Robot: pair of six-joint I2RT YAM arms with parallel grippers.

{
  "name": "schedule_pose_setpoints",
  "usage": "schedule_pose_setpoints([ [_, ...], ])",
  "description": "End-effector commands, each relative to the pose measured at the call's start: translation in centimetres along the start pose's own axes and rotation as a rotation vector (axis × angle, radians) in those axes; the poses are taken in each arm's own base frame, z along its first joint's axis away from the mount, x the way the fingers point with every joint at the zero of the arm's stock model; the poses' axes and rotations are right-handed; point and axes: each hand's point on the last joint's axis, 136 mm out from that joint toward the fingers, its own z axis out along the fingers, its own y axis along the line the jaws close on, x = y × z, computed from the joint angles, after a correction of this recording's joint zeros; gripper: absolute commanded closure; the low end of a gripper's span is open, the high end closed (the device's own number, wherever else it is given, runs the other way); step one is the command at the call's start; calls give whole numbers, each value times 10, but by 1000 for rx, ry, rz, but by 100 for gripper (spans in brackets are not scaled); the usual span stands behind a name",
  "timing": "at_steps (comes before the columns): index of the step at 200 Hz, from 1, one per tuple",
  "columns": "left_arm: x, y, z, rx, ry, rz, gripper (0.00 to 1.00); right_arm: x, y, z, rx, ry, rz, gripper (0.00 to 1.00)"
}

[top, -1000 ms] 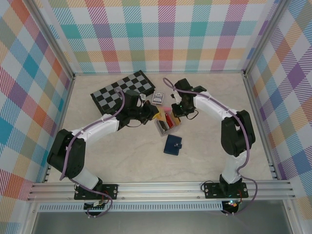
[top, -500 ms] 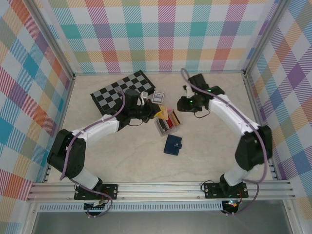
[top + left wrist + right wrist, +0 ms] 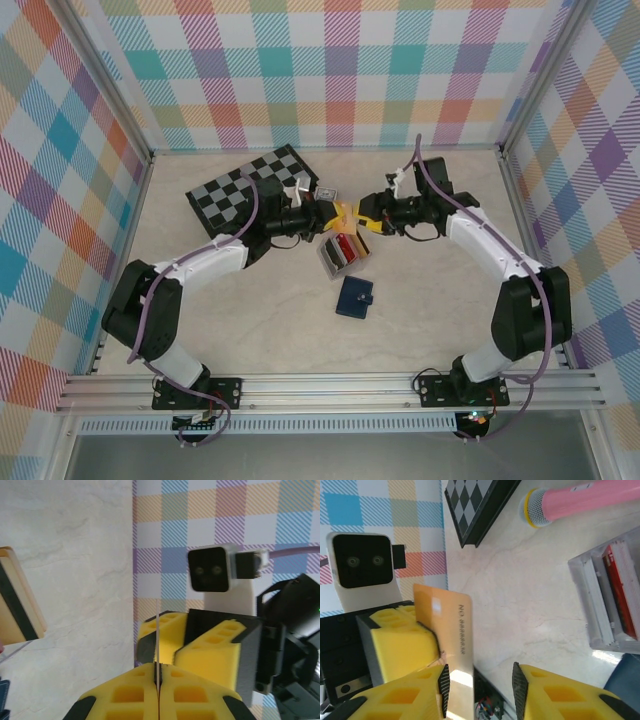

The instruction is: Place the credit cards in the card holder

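Note:
My left gripper (image 3: 331, 213) (image 3: 158, 674) is shut on a thin orange credit card (image 3: 347, 212) (image 3: 446, 625), held upright above the table and seen edge-on in the left wrist view (image 3: 157, 640). Facing it from the right, my right gripper (image 3: 364, 215) (image 3: 480, 690) stands open, its jaws around the card's free end, with the card lying next to one pad. More credit cards, red (image 3: 620, 587) and black among them, stand in a clear plastic box (image 3: 343, 253). The navy card holder (image 3: 354, 296) lies shut on the table, nearer the arms.
A folded chessboard (image 3: 248, 186) lies at the back left. A grey-and-white pack of playing cards (image 3: 325, 196) sits beside it. A pink microphone (image 3: 580, 497) lies behind the clear box. Checked walls enclose the table on three sides.
My left gripper lifted the orange card up and to the right. The right arm swung out, turned to face it, opened its jaws and closed in around the card's end.

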Motion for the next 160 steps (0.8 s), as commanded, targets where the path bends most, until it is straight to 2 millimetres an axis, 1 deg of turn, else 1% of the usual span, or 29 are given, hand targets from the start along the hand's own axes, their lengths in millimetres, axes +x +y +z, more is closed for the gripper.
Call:
schedule_pose_setpoints([
  [1,4,-27,4,112,24,8,95,0,21,2,-113,40,-2,61],
  [15,3,-27,4,119,24,2,94,0,22,3,-131,50,13,63],
  [28,2,-26,5,114,23,-1,94,-1,26,3,-155,53,8,68],
  [42,2,-25,7,113,25,-7,94,0,30,2,-167,55,6,71],
  [61,2,-22,8,107,25,-14,94,2,37,-2,-192,60,-14,73],
  [84,2,-19,9,101,25,-19,93,3,40,-4,-199,64,-24,81],
  [101,2,-15,9,88,26,-25,91,3,36,-5,-168,52,-23,87],
  [113,3,-11,7,64,21,-29,84,3,33,-7,-142,41,-31,91],
  [123,3,-4,7,24,15,-32,71,3,29,-9,-109,27,-35,95],
  [136,4,10,3,-52,6,-30,54,4,21,-12,-56,6,-39,97],
  [144,6,21,0,-114,0,-29,45,6,11,-15,6,-15,-36,97],
  [152,8,29,-5,-171,-5,-17,41,10,-3,-19,80,-35,-34,97],
  [160,12,43,-11,-249,-3,-6,36,14,-18,-23,155,-53,-33,97],
])
